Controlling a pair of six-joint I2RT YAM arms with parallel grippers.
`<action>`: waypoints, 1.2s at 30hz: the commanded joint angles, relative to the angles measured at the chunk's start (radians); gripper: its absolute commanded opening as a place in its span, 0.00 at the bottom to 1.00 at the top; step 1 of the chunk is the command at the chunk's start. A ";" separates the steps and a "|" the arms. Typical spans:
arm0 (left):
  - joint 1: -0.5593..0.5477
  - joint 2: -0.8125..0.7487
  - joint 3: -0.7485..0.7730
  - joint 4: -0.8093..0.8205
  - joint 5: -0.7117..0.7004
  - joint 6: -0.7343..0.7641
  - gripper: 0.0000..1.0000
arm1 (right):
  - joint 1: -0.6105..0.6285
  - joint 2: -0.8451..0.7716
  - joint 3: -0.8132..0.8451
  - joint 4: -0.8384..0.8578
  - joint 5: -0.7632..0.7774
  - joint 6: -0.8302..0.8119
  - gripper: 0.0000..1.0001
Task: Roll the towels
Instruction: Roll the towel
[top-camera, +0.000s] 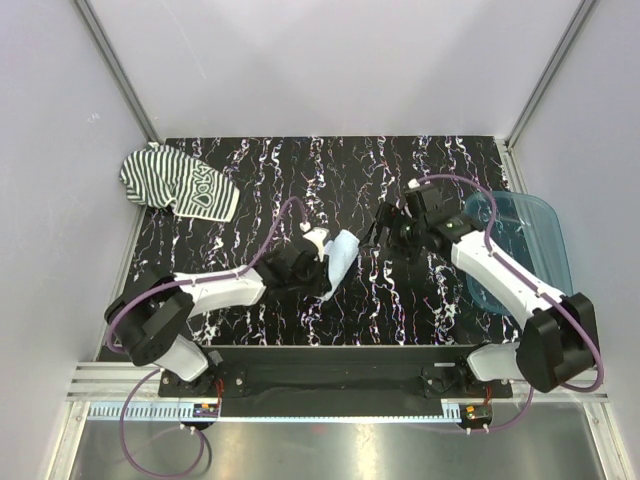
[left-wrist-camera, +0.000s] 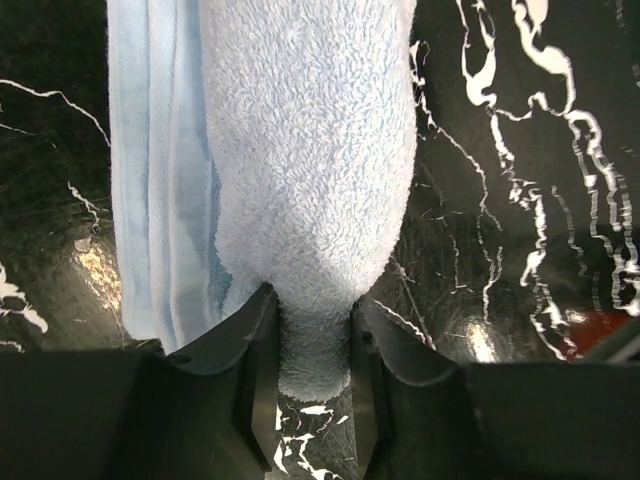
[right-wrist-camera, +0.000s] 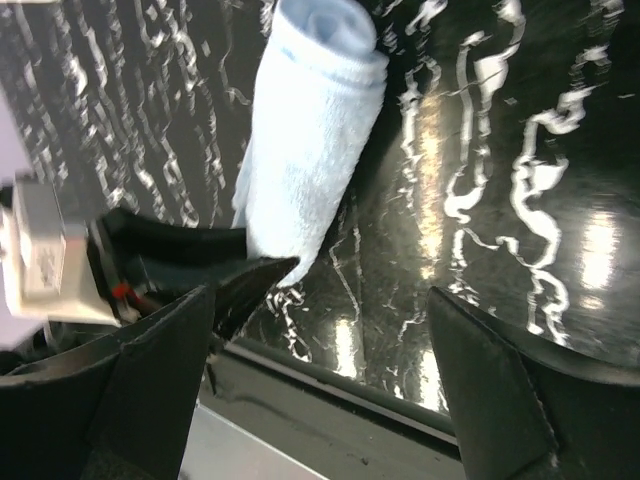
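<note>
Left gripper (left-wrist-camera: 312, 345): you have it pinching the near end of the pale blue towel (left-wrist-camera: 310, 150), the jaws closed partway on bunched cloth.
Pale blue towel: it lies as a snug tube near the centre of the table (top-camera: 300, 170). Flat layers run along its 9 o'clock side in the left wrist view, and whether they are a loose tail you cannot tell.
Right gripper (right-wrist-camera: 365, 285): its fingers are spread wide with nothing between them, near the roll's 2 o'clock end seen from above and apart from it.
Striped towel (top-camera: 180, 185): a crumpled heap at the table's 10 o'clock corner, unrolled and well apart from both arms.
Tray (top-camera: 540, 205): translucent blue, at the 3 o'clock edge beside your right arm.
Step in hand: by the look of it, you are finishing the first roll, with the second towel not yet begun.
Next move: it likely calls for checking that the roll holds before you ease the left pinch. After that, reach to 10 o'clock and spread the striped towel flat before rolling it.
</note>
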 joint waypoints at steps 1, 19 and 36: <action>0.047 0.042 -0.033 -0.063 0.180 -0.042 0.18 | 0.005 -0.033 -0.091 0.199 -0.144 0.031 0.92; 0.341 0.201 -0.117 0.035 0.541 -0.175 0.18 | 0.040 0.183 -0.400 0.980 -0.299 0.180 0.92; 0.464 0.289 -0.119 0.035 0.582 -0.218 0.19 | 0.131 0.421 -0.399 1.248 -0.201 0.153 0.88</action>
